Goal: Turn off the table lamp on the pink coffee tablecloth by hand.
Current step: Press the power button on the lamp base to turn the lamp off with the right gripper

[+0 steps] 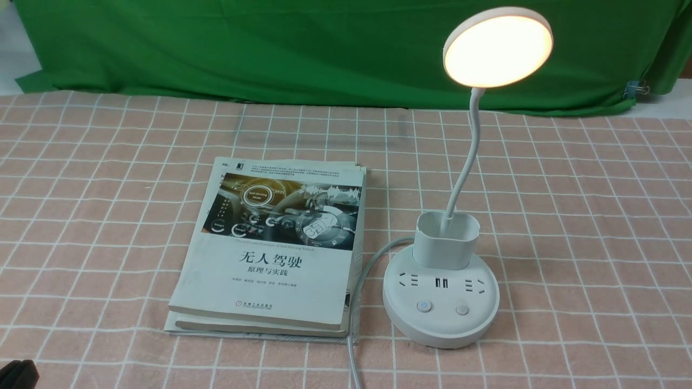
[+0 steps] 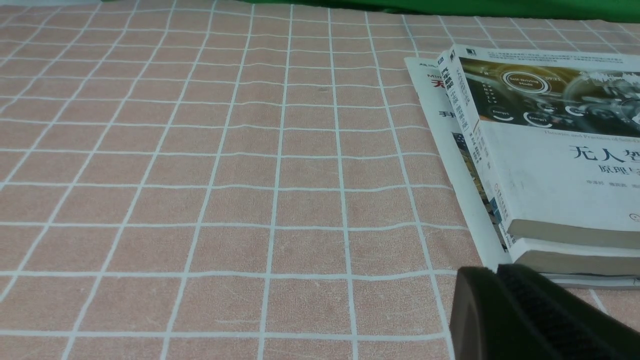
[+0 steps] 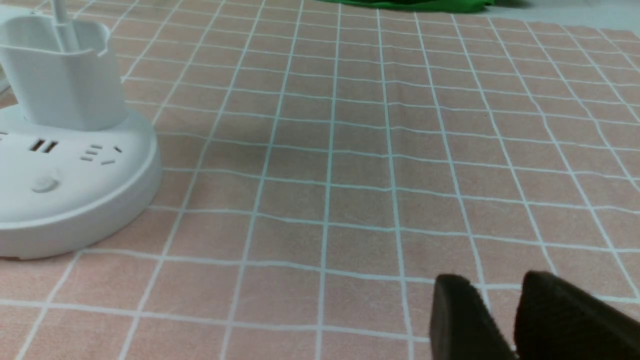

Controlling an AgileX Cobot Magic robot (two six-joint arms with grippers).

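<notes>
The white table lamp [image 1: 440, 300] stands on the pink coffee tablecloth [image 1: 594, 216], right of centre. Its round head [image 1: 497, 47] glows warm white. The round base carries two buttons [image 1: 425, 307] at its front. In the right wrist view the lamp base [image 3: 75, 200] and cup holder [image 3: 62, 75] show off to one side. My right gripper [image 3: 492, 286] is slightly open and empty, low over the cloth and apart from the base. My left gripper [image 2: 497, 272] is shut and empty, well to the left of the books and in front of them. Only its tip [image 1: 16, 375] shows in the front view.
Three stacked books [image 1: 270, 248] lie just left of the lamp and also show in the left wrist view [image 2: 550, 165]. The lamp's grey cable [image 1: 354, 324] runs between books and base toward the front edge. A plain green cloth [image 1: 270, 48] hangs behind.
</notes>
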